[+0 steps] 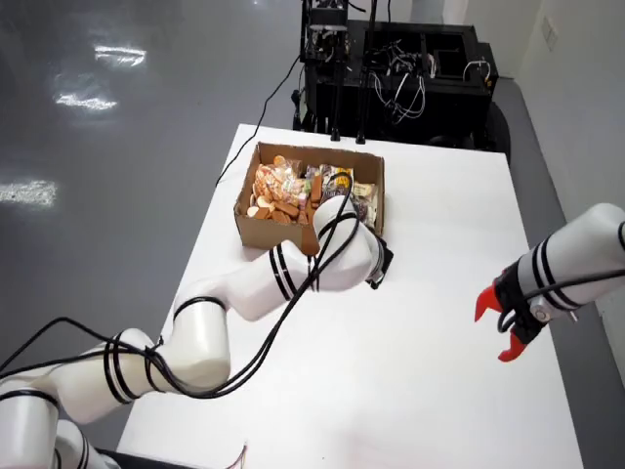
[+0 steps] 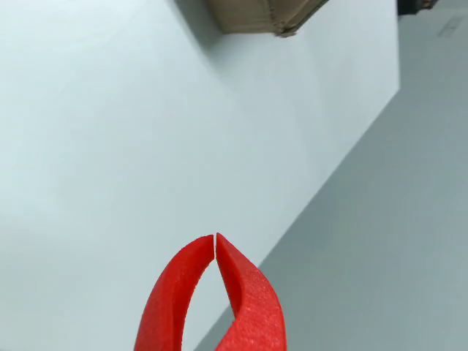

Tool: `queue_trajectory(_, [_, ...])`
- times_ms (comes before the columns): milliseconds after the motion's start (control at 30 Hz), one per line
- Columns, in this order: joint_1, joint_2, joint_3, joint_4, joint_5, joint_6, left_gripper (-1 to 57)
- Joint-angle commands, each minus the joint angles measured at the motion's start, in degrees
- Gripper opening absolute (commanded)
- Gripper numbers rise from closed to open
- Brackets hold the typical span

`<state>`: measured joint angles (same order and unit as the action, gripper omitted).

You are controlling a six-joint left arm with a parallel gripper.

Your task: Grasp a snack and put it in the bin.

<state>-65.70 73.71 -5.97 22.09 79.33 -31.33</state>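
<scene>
Gripper [image 2: 215, 238]: curved matte-red foam-textured jaws, tips touching, gripping nothing. Below them, smooth white table [image 2: 110, 146]. Corrugated cardboard box [image 1: 278, 230] full of crinkly snack packets [image 1: 278, 191].

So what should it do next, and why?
Probably open up and move toward the box. In the wrist view the red gripper is shut on nothing over bare table, and the snacks lie in that box, away from it.
</scene>
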Motion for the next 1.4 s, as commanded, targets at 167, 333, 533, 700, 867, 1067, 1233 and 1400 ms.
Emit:
queue_trajectory(167, [-2.43,-9.75,17.87,-2.23,-0.31,0.8,-0.5])
queue_trajectory(333, [-3.5,-17.41,31.33,-3.97,-0.95,2.23,-0.5])
queue_trajectory(533, [-5.06,-23.07,41.03,-7.18,-1.75,7.86,-0.3])
queue_trajectory(700, [-7.03,-24.71,43.88,-10.19,-2.0,13.68,0.3])
queue_trajectory(867, [-8.29,-25.26,44.11,-12.87,-2.31,18.28,1.8])
queue_trajectory(1067, [-8.01,-24.38,40.49,-15.86,-2.59,21.41,2.2])
queue_trajectory(1233, [-7.12,-22.97,36.98,-17.73,-2.71,20.81,1.7])
queue_trajectory(1400, [-6.46,-21.43,34.0,-18.48,-2.75,18.39,0.8])
